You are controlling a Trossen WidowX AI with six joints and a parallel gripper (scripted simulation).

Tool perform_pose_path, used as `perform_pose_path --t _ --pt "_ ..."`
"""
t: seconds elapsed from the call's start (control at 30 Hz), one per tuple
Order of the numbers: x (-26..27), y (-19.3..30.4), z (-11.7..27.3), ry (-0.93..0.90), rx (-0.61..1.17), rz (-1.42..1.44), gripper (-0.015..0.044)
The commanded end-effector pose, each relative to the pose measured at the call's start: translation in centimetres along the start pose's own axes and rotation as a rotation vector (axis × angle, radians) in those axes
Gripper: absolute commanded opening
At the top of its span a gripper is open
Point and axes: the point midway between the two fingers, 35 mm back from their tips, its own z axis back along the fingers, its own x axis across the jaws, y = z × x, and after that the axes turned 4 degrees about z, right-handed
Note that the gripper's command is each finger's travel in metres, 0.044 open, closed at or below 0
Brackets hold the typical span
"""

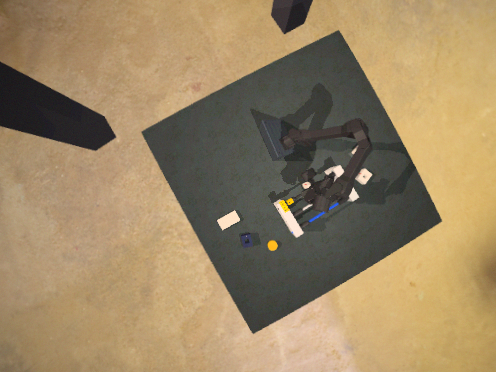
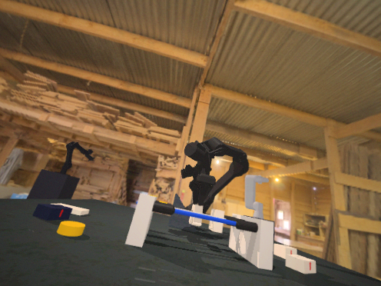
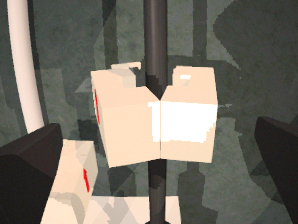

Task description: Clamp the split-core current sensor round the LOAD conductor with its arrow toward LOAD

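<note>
Wrist view: tool is spread wide, one finger standing off each side of the split-core sensor, nothing pinched. Sensor sits between the fingers, in line with the black conductor; its halves meet along a centre seam and part at the notch where the conductor runs in. Reads as not latched. Can't confirm the core is fully round the conductor, since the housing hides the crossing. Wide stance makes sense to me: fingers need to get outside both halves so closing pushes them together, not down. Red mark on the housing's side is probably the arrow, but its direction is unreadable here. Yellow marker is on the white end block; lettering too small, likely LOAD. End block props the conductors off the worktop, presumably to leave room beneath for the sensor's open halves. White conductor runs alongside, so watch side clearance. Next: check arrow, centre the fingers on the halves, squeeze evenly. Off-centre pressure could twist it.
</note>
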Motion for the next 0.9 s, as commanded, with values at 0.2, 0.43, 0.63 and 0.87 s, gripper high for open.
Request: perform_pose_path --t 0.2,0.43,0.63,0.87 --pt "0.1 0.3 -2.9 -0.001 0.0 0.006 0.044" --pt "0.1 0.3 -3.5 -0.001 0.0 0.006 0.044" --pt "0.1 0.3 -4.5 -0.001 0.0 0.006 0.044" --pt "0.1 0.3 -5.6 -0.001 0.001 0.007 0.044"
